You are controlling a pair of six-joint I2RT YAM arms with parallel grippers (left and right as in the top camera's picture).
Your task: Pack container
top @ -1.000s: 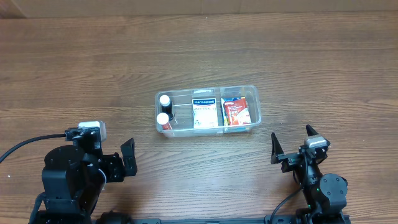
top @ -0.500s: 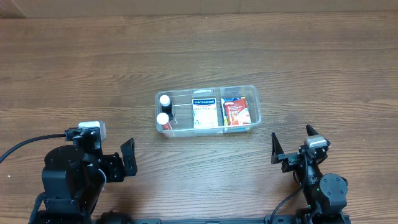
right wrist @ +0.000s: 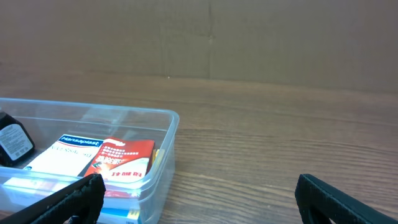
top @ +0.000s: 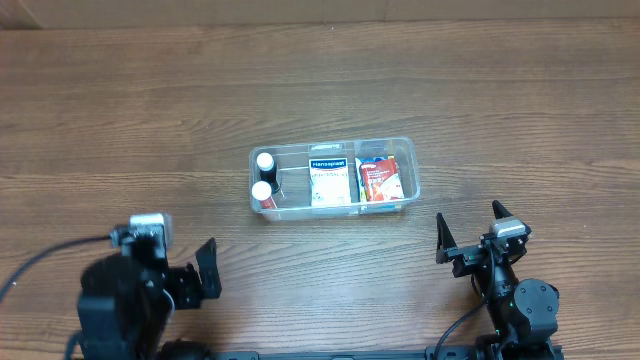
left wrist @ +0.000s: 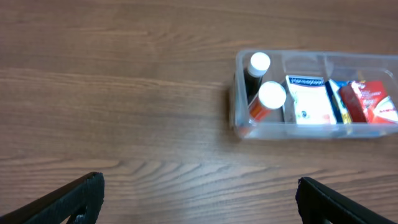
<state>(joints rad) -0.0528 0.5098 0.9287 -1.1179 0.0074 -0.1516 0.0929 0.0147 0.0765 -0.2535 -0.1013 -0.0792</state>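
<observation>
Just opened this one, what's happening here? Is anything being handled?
Nothing is being held right now. The left gripper and the right gripper both sit open at the near side of the table, well apart from the container. The container holds two white-capped bottles at its left end, a white box in the middle and a red box at the right end. Packing looks done or close to it.
</observation>
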